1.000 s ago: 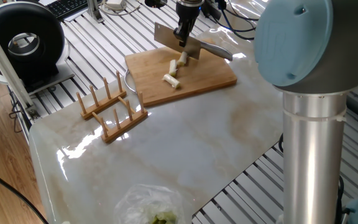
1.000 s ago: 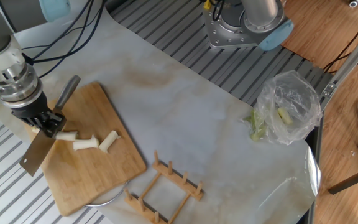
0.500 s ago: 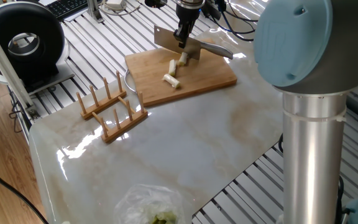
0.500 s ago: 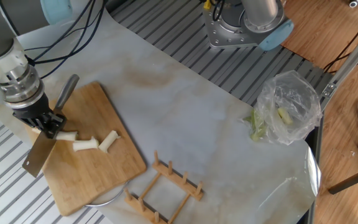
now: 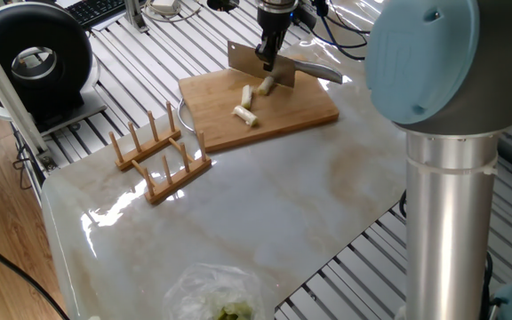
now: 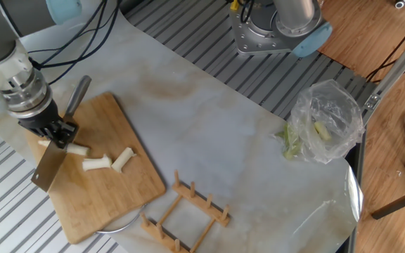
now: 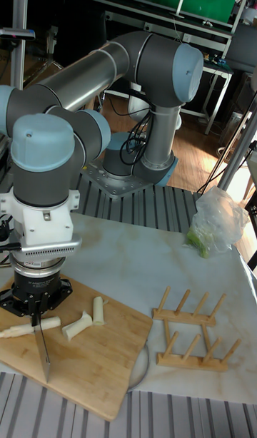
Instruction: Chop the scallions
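End effector (image 6: 56,131) clamped on the steel cleaver (image 6: 50,166).
Pale cream scallion pieces (image 6: 97,164) lie on the bamboo cutting board (image 6: 104,193), at the blade's three o'clock.

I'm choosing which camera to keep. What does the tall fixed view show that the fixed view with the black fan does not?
Only the tall view: the whole UR5 arm and the long uncut scallion left of the cleaver. Only the fan view: the black fan and a keyboard. Both: gripper holding the cleaver, cutting board, cut scallion pieces, wooden rack, plastic bag.
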Action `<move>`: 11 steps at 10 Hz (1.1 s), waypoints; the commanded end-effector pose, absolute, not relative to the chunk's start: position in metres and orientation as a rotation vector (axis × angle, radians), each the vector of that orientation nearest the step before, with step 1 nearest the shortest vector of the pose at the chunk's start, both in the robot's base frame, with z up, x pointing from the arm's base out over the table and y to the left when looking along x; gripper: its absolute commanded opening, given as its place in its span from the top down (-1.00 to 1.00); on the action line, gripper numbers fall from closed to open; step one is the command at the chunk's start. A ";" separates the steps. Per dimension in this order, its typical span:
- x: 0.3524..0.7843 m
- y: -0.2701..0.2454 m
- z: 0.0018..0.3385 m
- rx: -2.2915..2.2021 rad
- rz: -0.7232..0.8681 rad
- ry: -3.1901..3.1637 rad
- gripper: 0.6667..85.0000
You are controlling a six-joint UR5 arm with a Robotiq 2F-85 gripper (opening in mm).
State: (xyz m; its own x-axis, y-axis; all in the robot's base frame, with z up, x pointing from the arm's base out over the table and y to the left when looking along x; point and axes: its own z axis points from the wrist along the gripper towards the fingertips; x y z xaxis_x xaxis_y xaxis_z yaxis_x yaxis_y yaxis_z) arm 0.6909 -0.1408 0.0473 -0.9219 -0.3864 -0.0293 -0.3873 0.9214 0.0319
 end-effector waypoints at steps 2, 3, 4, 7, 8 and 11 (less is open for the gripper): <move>0.687 -0.141 0.054 -0.612 0.091 3.050 0.98; 0.687 -0.138 0.060 -0.619 0.115 3.049 0.98; 0.688 -0.137 0.062 -0.621 0.120 3.046 0.98; 0.690 -0.140 0.046 -0.602 0.114 3.020 0.98; 0.692 -0.138 0.045 -0.599 0.125 3.008 0.98; 0.692 -0.138 0.055 -0.610 0.144 3.007 0.98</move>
